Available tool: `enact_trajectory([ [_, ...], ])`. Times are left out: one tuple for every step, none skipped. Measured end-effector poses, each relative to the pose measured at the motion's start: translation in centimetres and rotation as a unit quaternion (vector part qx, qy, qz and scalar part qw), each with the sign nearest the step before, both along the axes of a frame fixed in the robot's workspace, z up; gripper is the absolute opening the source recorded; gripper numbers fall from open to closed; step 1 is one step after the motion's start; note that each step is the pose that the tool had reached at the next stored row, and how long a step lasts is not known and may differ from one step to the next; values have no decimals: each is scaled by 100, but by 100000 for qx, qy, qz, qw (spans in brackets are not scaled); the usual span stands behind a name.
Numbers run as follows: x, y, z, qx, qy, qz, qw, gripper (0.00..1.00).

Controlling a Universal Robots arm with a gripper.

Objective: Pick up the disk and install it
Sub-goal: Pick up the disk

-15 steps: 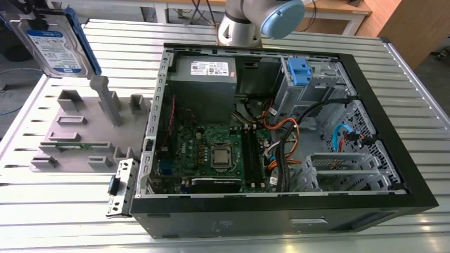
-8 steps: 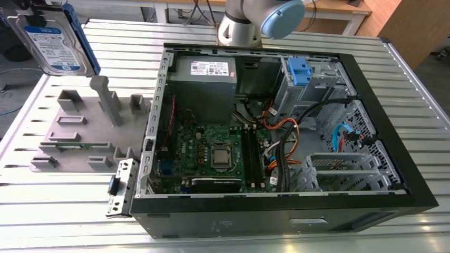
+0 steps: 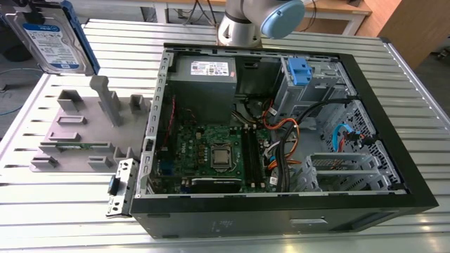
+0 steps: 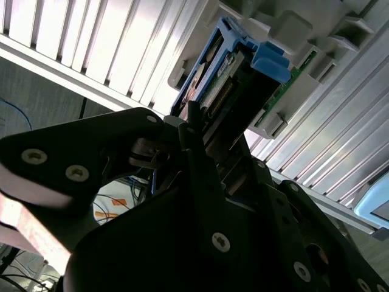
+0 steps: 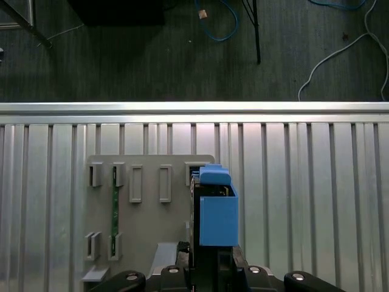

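Ribbed aluminium desk below: black gripper clamped on the silver-grey, blue-framed rectangular disk; such an edge hold may let it twist or slip.

The gripper is clamped on the disk. Its black fingers appear to be pressed against the disk's two broad faces near one end. The disk is thereby carried on edge and juts out beyond the fingertips. In the first wrist view the gripper is directed downward, with the disk held ahead of it. In the exterior view a grey arm joint with a blue cap is seen to the exterior view's right of the disk.
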State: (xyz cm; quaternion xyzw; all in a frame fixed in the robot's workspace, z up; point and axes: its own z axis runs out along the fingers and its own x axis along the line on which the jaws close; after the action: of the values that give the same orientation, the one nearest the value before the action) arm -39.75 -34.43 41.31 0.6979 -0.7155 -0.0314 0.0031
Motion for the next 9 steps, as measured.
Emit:
enact_trajectory([
  [0,0,4,-2,7,4,100000,35],
  [0,0,6,1,0,2,100000,35],
  [0,0,10,-1,4,2,100000,35],
  [0,0,11,-1,5,0,100000,35],
  [0,0,11,0,3,0,100000,35],
  [0,0,12,-1,4,2,100000,35],
  [0,0,15,-3,8,2,100000,35],
  [0,0,19,-9,21,1,100000,35],
  [0,0,22,-5,11,1,100000,35],
])
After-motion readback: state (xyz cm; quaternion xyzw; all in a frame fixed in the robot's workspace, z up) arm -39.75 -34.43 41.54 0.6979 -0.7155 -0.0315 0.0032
